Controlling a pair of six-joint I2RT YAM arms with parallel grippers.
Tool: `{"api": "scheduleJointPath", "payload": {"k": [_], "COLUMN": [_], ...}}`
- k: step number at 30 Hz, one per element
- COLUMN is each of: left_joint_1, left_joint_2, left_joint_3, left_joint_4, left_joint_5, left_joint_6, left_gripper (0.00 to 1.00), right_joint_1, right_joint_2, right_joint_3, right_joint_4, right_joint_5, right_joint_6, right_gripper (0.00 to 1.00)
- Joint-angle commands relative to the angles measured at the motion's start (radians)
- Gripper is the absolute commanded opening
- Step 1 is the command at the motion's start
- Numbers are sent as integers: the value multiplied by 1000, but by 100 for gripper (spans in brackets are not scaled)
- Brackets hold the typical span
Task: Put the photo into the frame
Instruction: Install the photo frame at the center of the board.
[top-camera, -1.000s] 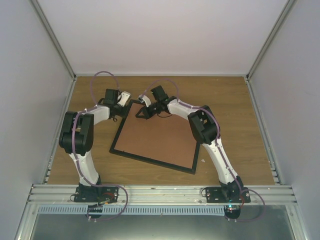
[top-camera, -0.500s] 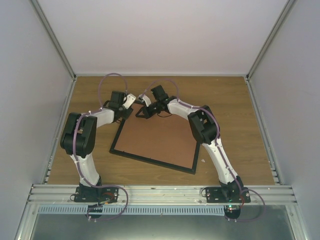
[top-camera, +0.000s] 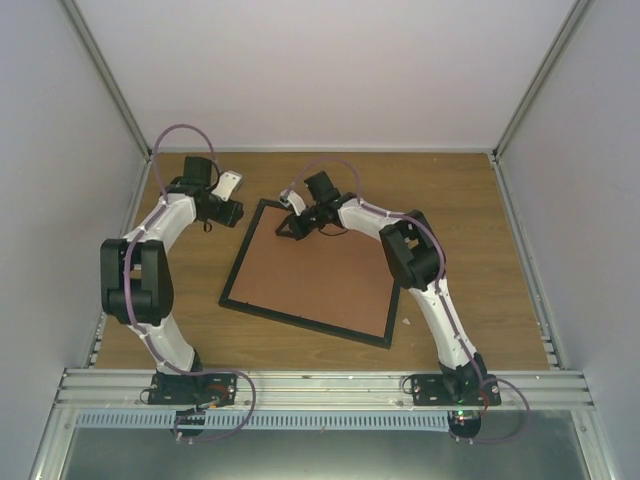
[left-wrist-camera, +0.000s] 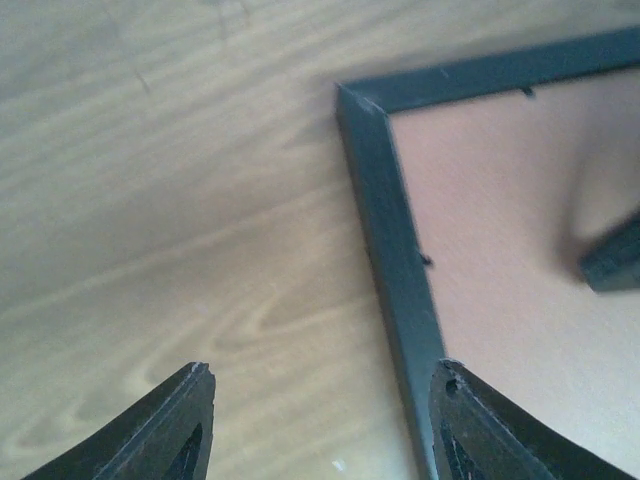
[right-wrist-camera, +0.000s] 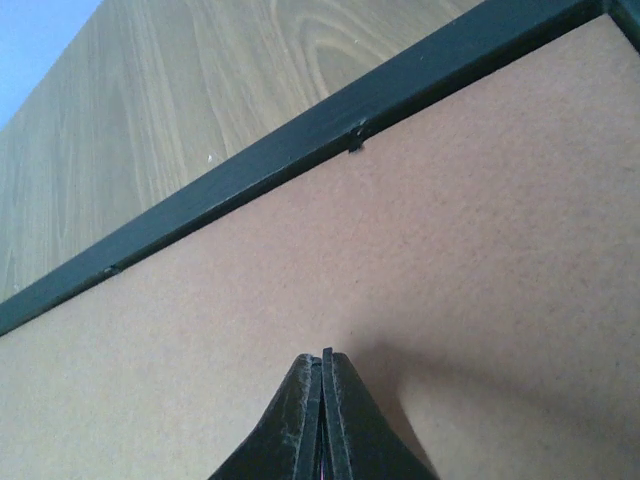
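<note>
I am watching the frame (top-camera: 304, 321) lying flat on the wooden table (top-camera: 470, 230), turned at an angle to the table edges, between my two arms. A brown backing board (top-camera: 315, 275) is filling its whole opening, so the frame is showing me its back. The photo is not showing in any view; whether it is sitting under the board I cannot tell.

My left gripper (left-wrist-camera: 322, 370) is hovering off the frame's far-left corner, over bare wood. Its fingers are standing spread with nothing between them, one over the table and the other lining up with the frame's left rail. That corner is sitting just ahead of them in the left wrist view.

My right gripper (right-wrist-camera: 322, 358) is reaching onto the backing board just inside the far rail, near that same corner. Its fingers are pressing tightly together into a single point and pinching nothing. The tip is sitting right down at the board and casting a close shadow, though I cannot tell whether it is actually touching. A small black tab (right-wrist-camera: 355, 137) is sticking out from the left rail onto the board's edge ahead of it.
</note>
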Motion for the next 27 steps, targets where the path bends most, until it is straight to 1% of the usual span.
{"api": "scheduleJointPath", "payload": {"k": [1, 7, 11, 17, 19, 27], "left_joint_1": [8, 20, 20, 27, 59, 82], "left_joint_2": [-80, -157, -175, -165, -155, -128], "left_joint_3": [-114, -265, -323, -315, -306, -288], "left_joint_4": [-134, -159, -142, -120, -124, -123], "left_joint_5": [97, 137, 113, 113, 119, 145], "left_joint_6": [6, 38, 44, 14, 13, -2], "left_gripper": [61, 61, 61, 61, 60, 60], "right_joint_1": [30, 93, 136, 160, 164, 166], "right_joint_2": [-72, -124, -130, -83, -64, -2], "right_joint_3": [-25, -98, -104, -75, -69, -81], "right_joint_4": [-71, -68, -55, -18, -11, -7], "right_joint_5": [34, -48, -74, -81, -78, -35], "right_joint_6": [-76, -66, -46, 13, 29, 42], "right_gripper": [4, 3, 3, 3, 3, 3]}}
